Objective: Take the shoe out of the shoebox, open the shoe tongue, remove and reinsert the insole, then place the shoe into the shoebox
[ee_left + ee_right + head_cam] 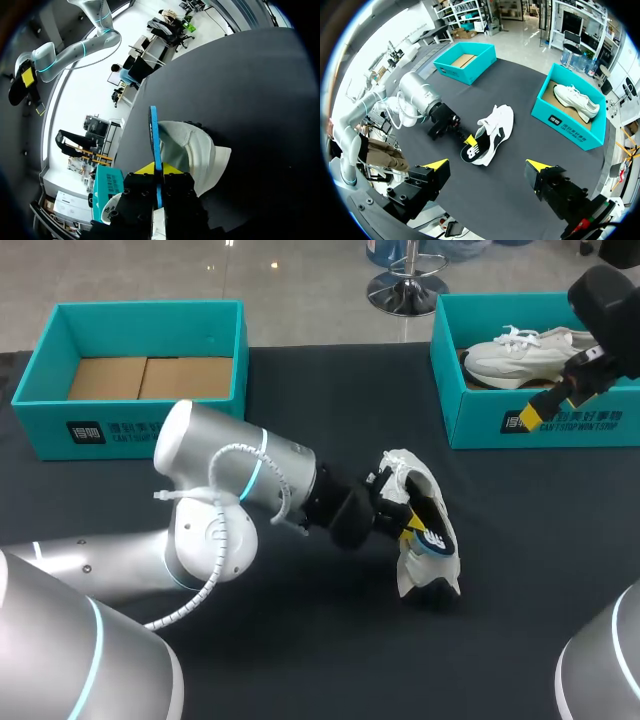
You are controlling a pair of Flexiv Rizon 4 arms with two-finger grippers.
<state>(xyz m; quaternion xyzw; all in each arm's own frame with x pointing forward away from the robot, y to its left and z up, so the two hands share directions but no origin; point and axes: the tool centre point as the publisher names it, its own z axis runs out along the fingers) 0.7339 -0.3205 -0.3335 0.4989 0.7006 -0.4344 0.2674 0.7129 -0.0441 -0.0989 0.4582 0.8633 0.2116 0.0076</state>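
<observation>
A white shoe (pixel 412 575) stands on its sole in the middle of the black table, also seen from my right wrist (pixel 501 122) and left wrist (pixel 197 150). Its insole (pixel 432 540), blue-edged with a dark printed face, sticks out of the shoe's opening. My left gripper (pixel 408 525) is shut on the insole (pixel 154 135), whose thin edge runs between the yellow tips (pixel 157 172). My right gripper (pixel 556 400) hangs open and empty over the right shoebox; its view looks down on the table from high up, with the tips (pixel 486 165) wide apart.
A teal shoebox (pixel 520 425) at the back right holds a second white shoe (pixel 520 355). Another teal shoebox (pixel 140 315) at the back left shows only its cardboard floor. My left arm's elbow (pixel 215 510) lies low over the table's left half.
</observation>
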